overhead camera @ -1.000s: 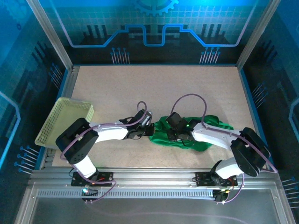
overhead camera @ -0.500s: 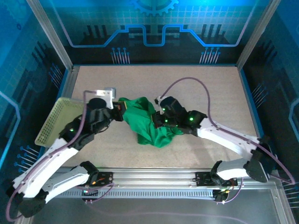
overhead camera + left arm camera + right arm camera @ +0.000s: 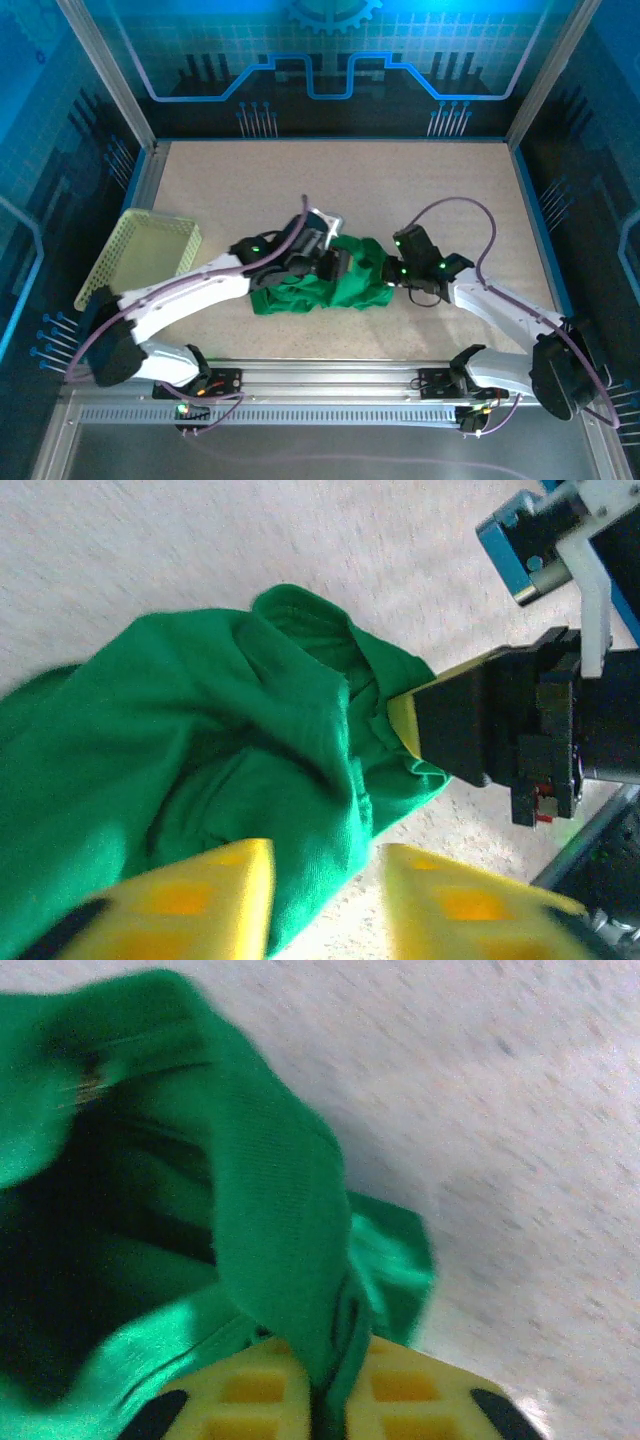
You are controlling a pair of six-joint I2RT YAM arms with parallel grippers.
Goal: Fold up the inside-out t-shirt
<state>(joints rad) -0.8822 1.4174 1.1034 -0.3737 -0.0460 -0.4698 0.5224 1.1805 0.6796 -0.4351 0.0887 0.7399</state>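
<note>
Green shirt point(image 3: 345, 288) lies bunched on the table point(image 3: 250, 190) at lower centre of the top view, long axis running left-right, its right end pinched by the right gripper point(image 3: 325, 1370), while the left gripper point(image 3: 325, 865), fingers spread, sits over its upper middle, nearer the loose bulk.

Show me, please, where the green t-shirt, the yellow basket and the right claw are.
green t-shirt point(image 3: 338, 289): top external view, middle of the bunched cloth.
yellow basket point(image 3: 140, 258): top external view, bare mesh floor.
right claw point(image 3: 325, 1385): right wrist view, between its fingertips, pinching cloth.
</note>
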